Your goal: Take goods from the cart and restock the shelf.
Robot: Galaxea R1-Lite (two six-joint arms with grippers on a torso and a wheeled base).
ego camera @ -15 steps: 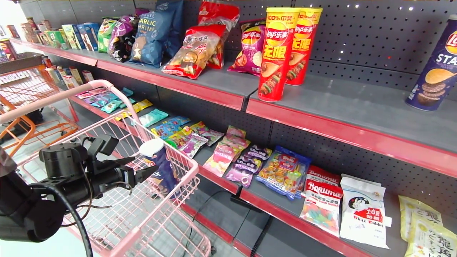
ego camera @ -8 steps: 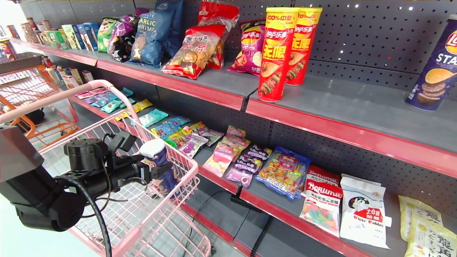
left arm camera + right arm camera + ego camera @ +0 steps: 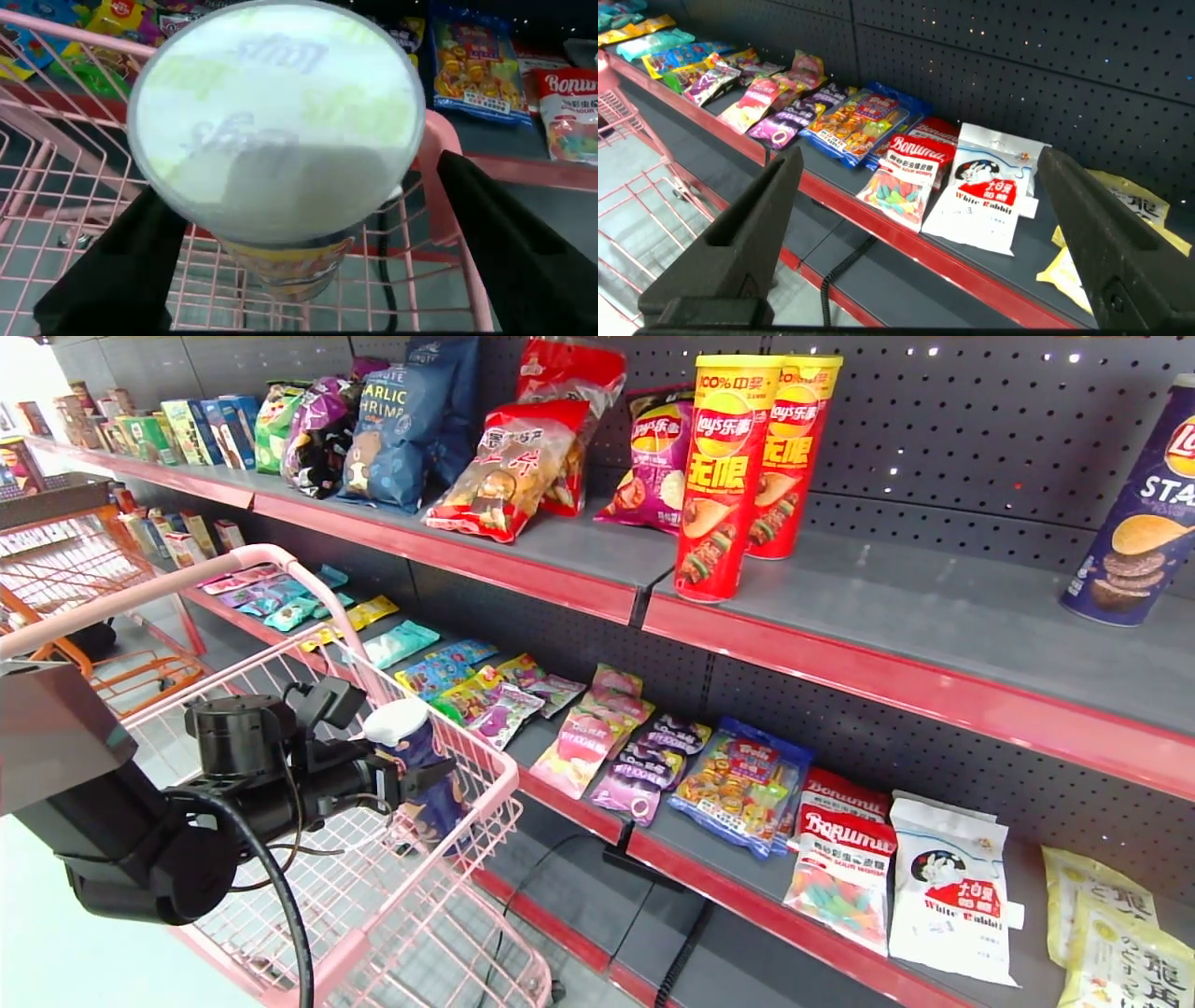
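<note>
The right gripper (image 3: 920, 163) hangs with its black fingers (image 3: 738, 252) spread wide and nothing between them. At its twelve o'clock lies the shelf (image 3: 878, 227), where a red gummy bag (image 3: 901, 177) touches a white candy bag (image 3: 990, 191). Yellow bags (image 3: 1134, 201) lie at two o'clock and the pink cart (image 3: 626, 112) at nine.

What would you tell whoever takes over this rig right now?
Left gripper: open, fingers either side of the blue chip can, near its lid.
Right gripper: open, empty, in front of the candy bags on the lower shelf.
The can stands upright in a corner of the pink cart.
Done: the can is neither gripped nor lifted yet.
Left: close on it, lift it out, and probably stand it on the upper shelf near the matching blue can.
</note>
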